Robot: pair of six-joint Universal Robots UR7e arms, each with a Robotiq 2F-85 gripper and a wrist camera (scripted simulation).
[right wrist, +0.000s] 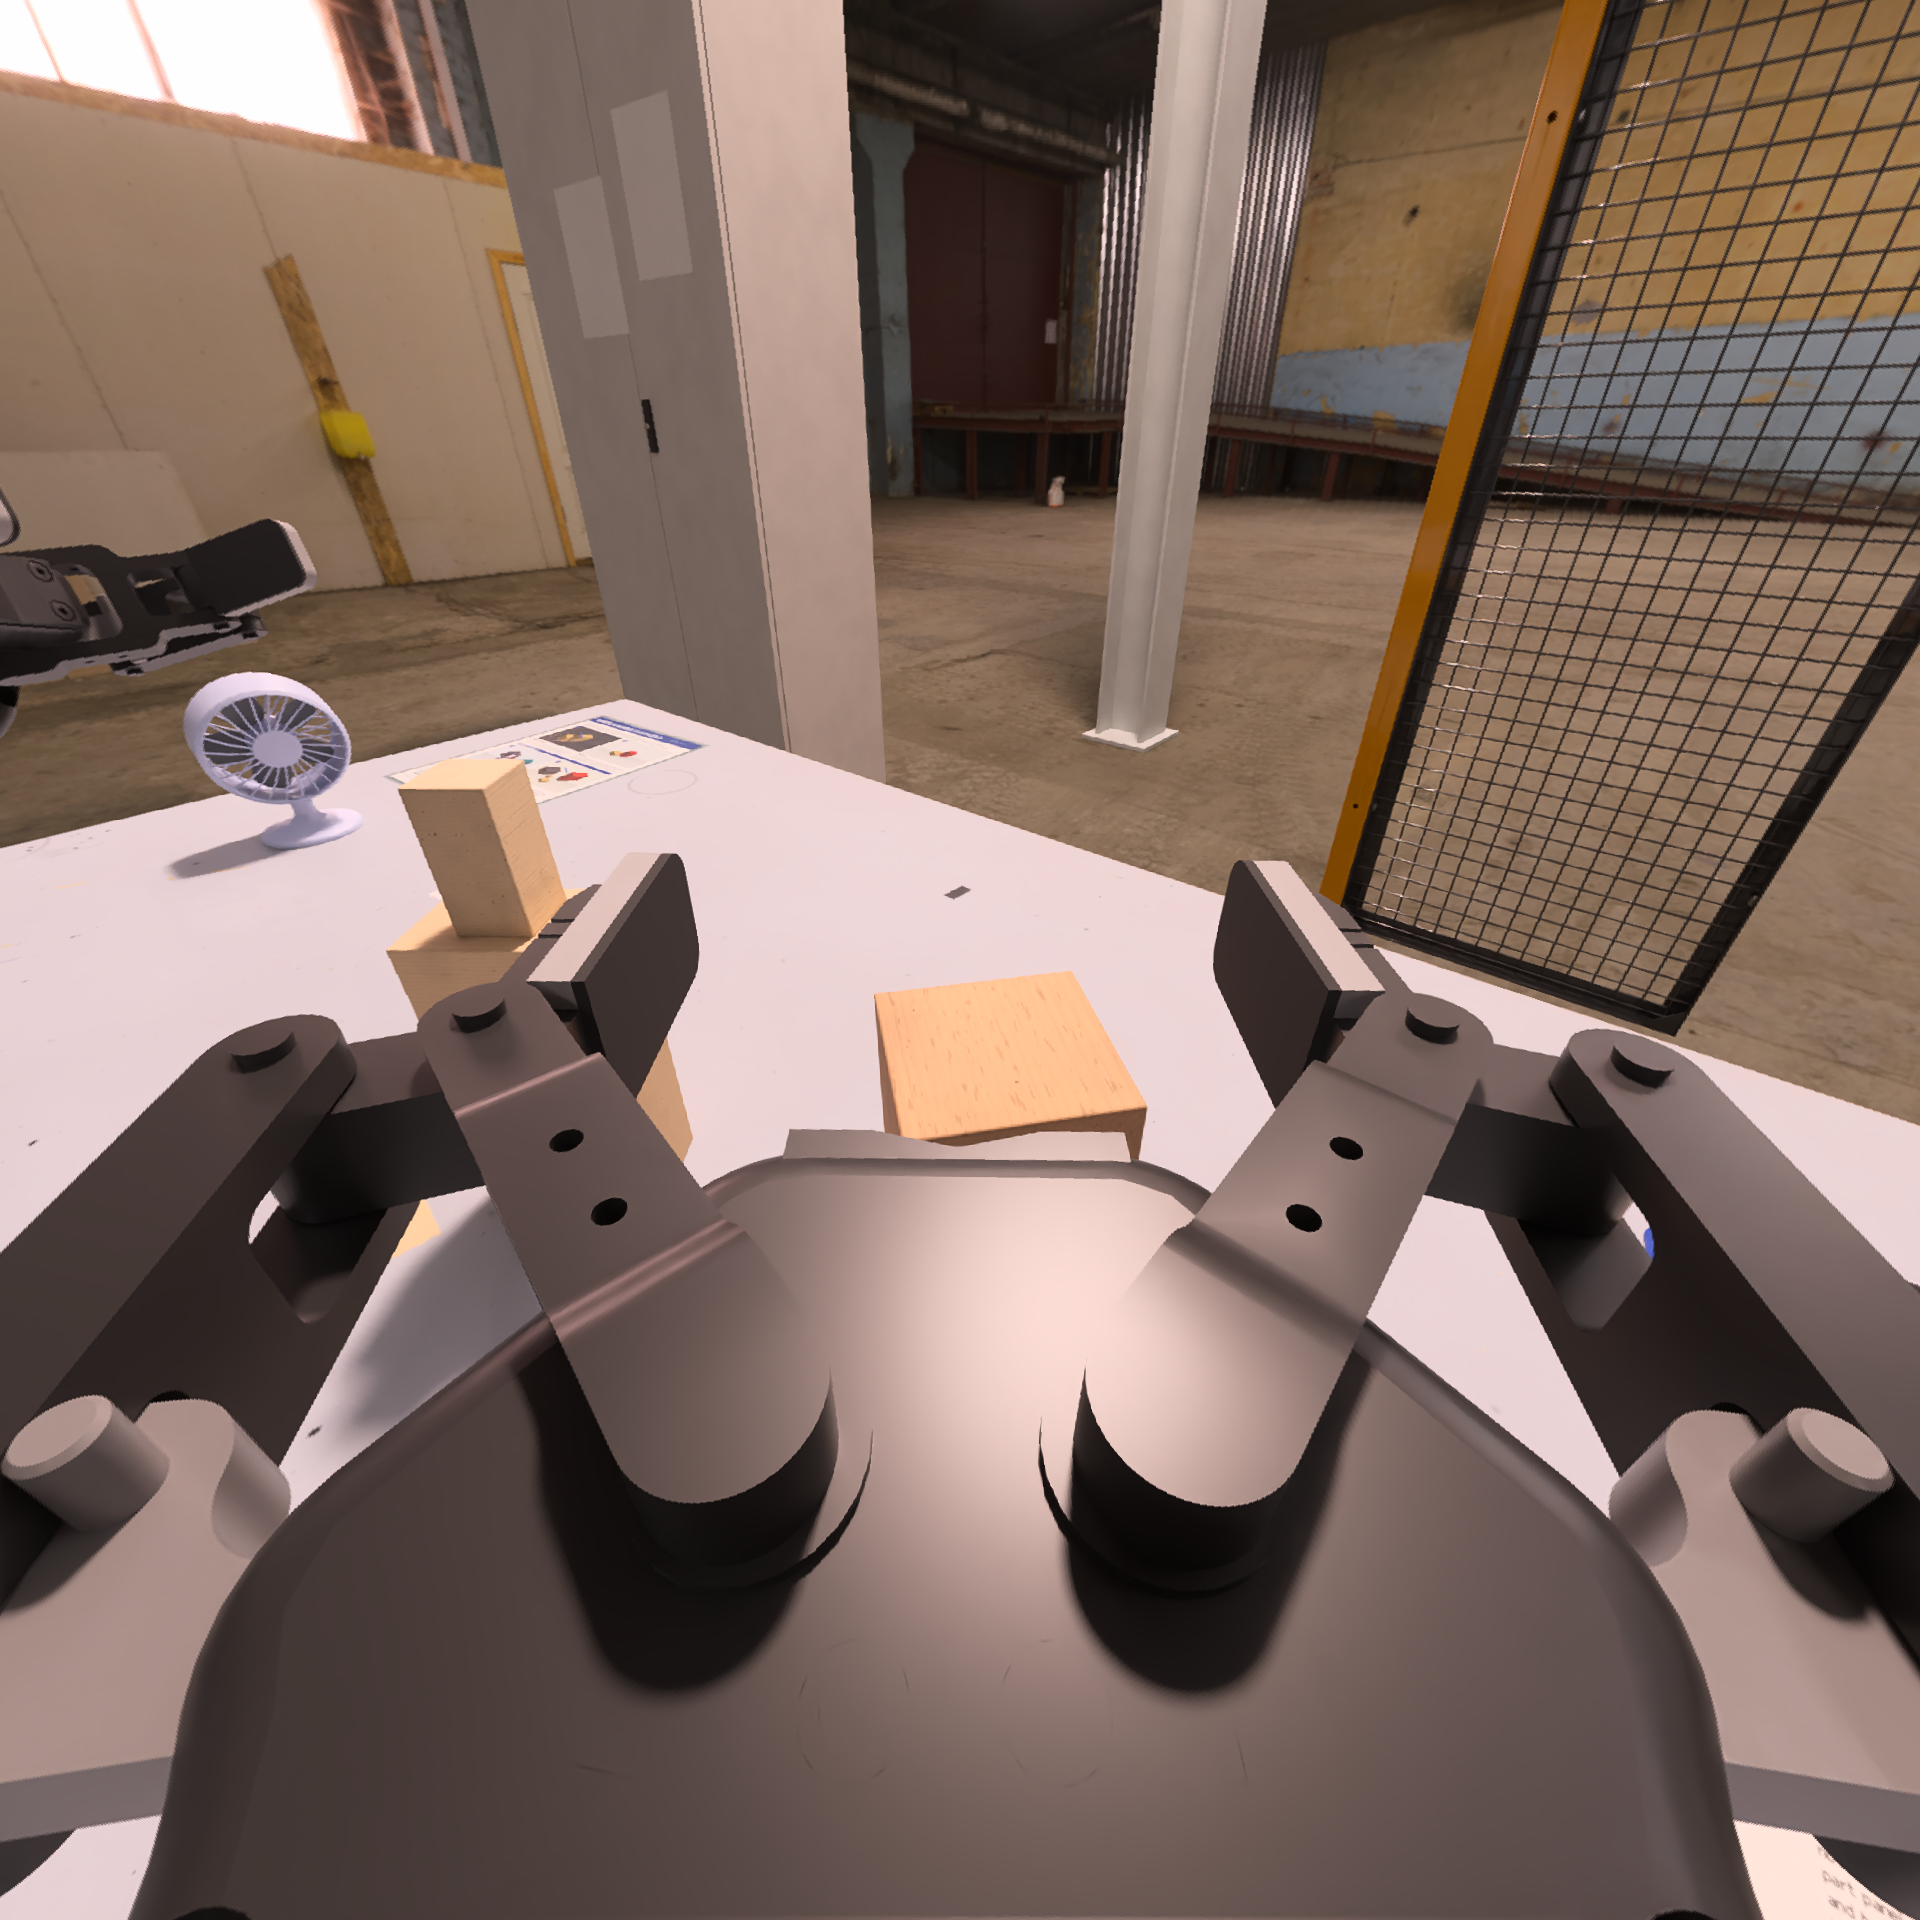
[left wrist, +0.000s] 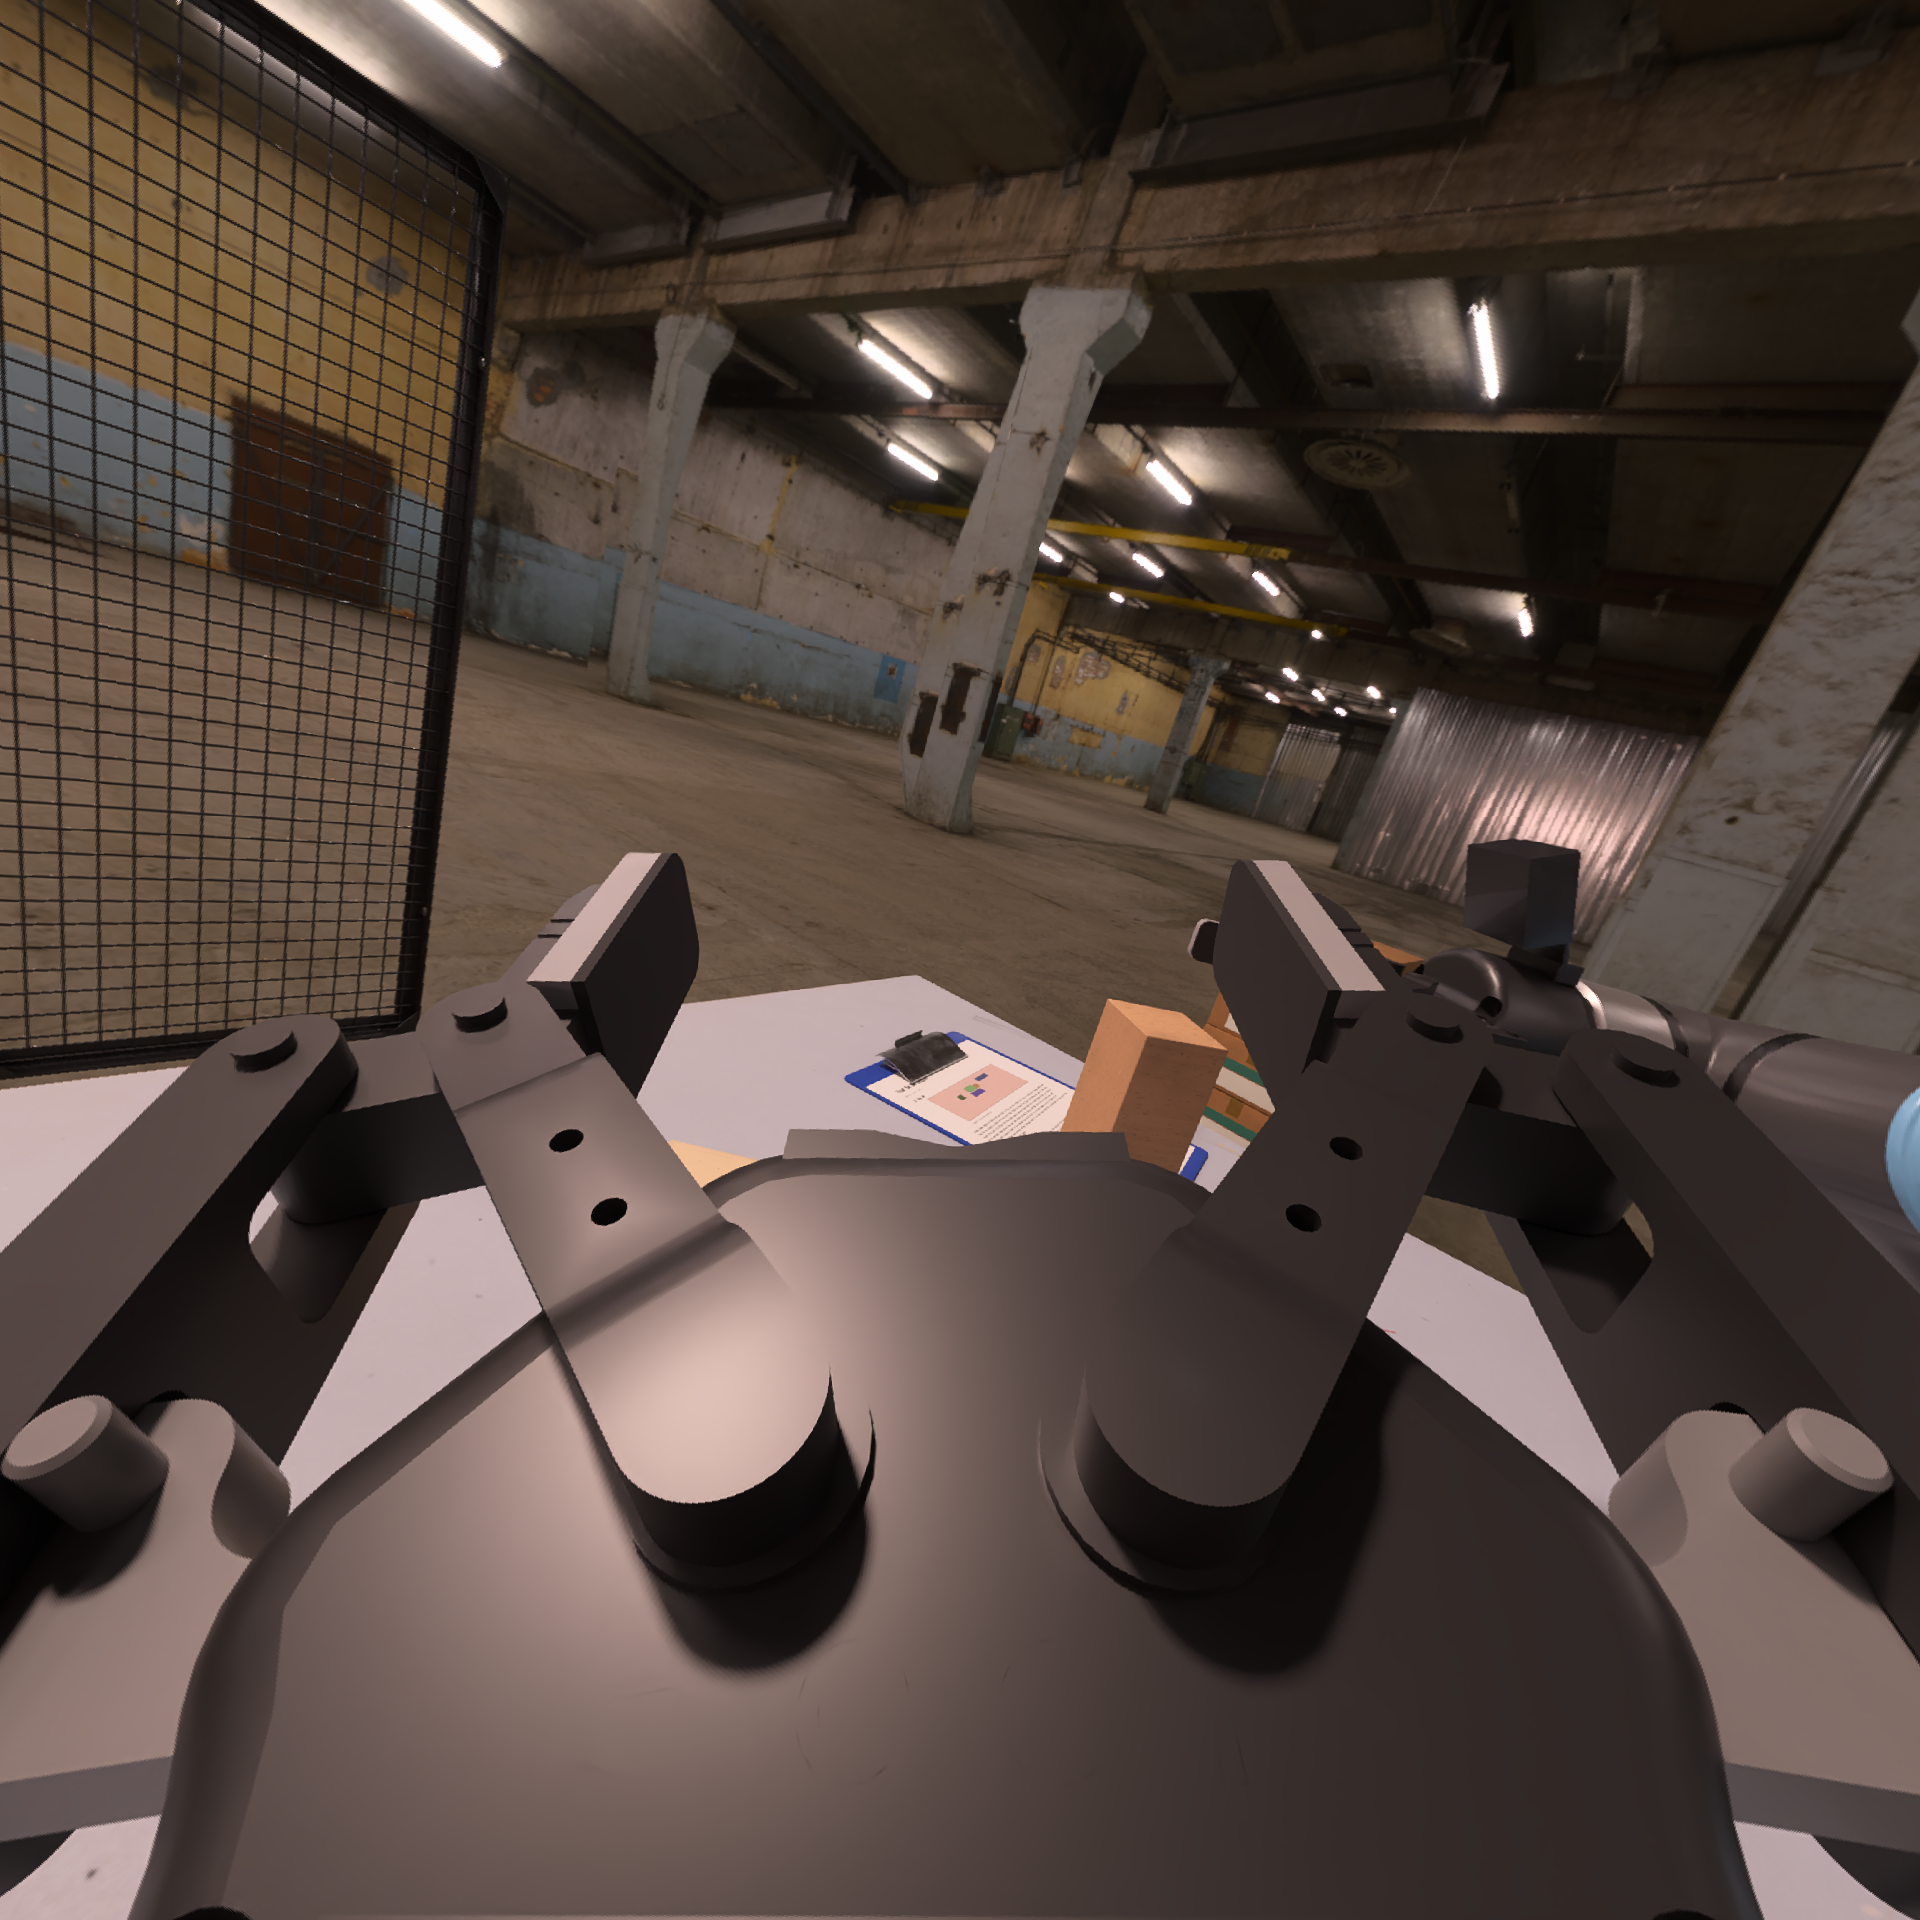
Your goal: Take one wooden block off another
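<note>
A: Where were the wooden blocks?

B: On the pale surface (right wrist: 935, 831), a small upright block (right wrist: 478, 847) stood on a larger block (right wrist: 457, 971), left of the right hand (right wrist: 956, 935). An orange block (right wrist: 1003, 1055) stood apart.

A: And the hands?

B: Both the right hand and the left hand (left wrist: 956, 935) were spread wide and empty, seemingly ready to grasp.

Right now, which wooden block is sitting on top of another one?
The pale upright block. It stands on a wider block, while the orange block stands apart.
</note>
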